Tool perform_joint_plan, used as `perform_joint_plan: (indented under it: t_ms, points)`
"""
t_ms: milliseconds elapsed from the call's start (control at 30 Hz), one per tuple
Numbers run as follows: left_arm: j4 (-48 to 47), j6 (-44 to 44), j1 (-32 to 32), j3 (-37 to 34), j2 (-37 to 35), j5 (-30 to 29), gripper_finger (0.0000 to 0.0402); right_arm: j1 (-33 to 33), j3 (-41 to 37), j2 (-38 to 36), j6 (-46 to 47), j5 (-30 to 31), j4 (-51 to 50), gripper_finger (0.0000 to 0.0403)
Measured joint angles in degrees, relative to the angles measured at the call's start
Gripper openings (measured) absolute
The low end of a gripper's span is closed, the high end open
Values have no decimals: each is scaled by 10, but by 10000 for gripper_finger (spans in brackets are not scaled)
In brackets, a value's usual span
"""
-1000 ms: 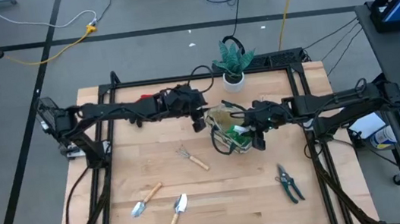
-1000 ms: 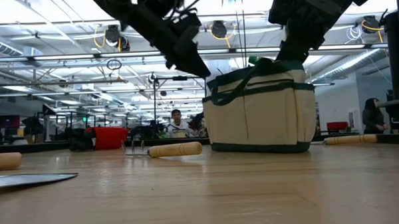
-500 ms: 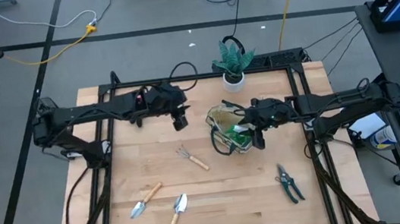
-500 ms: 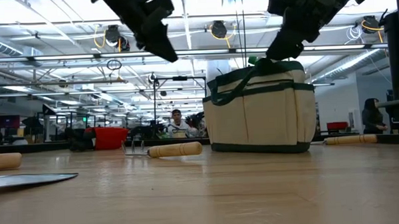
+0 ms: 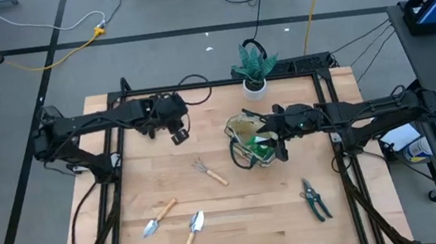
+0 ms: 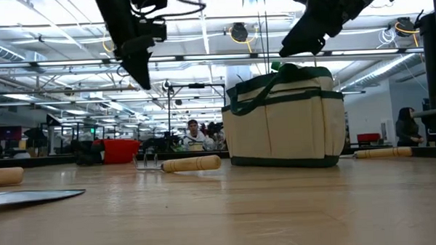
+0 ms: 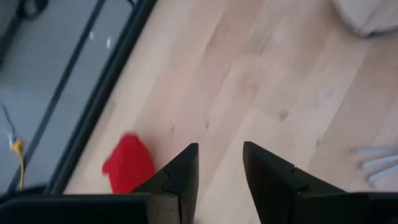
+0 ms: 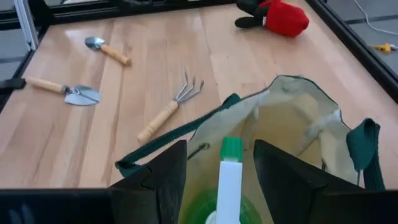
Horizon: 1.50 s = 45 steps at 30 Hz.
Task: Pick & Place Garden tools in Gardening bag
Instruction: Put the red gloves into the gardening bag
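Right gripper [image 8: 214,171] hangs open over the gardening bag [image 8: 292,124], green round piece [image 8: 229,186] between its fingers, ungrasped. Left gripper [image 7: 219,171] open, empty; red-and-black piece [image 7: 129,163] just beside its fingers. Likely next: descend, grasp it.

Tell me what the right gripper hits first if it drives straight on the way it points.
Most likely the green-capped bottle standing in the bag: it sits right between the right gripper's open fingers, the bag's mouth just beyond. Depth is hard to judge.
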Motion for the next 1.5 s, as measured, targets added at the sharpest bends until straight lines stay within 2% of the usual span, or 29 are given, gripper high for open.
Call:
perform_joint_plan:
  t_ms: [533, 1167, 1367, 1500]
  points:
    - [-12, -1, 95, -72, 0, 1, 131, 1, 0, 0, 2, 0, -2, 180]
    - [-11, 58, 228, -73, 0, 3, 131, 1, 0, 0, 2, 0, -2, 180]
    - [-11, 71, 256, -73, 0, 86, 131, 1, 0, 0, 2, 0, -2, 180]
    - [-8, 91, 265, -73, 1, 91, 131, 1, 0, 0, 2, 0, -2, 180]
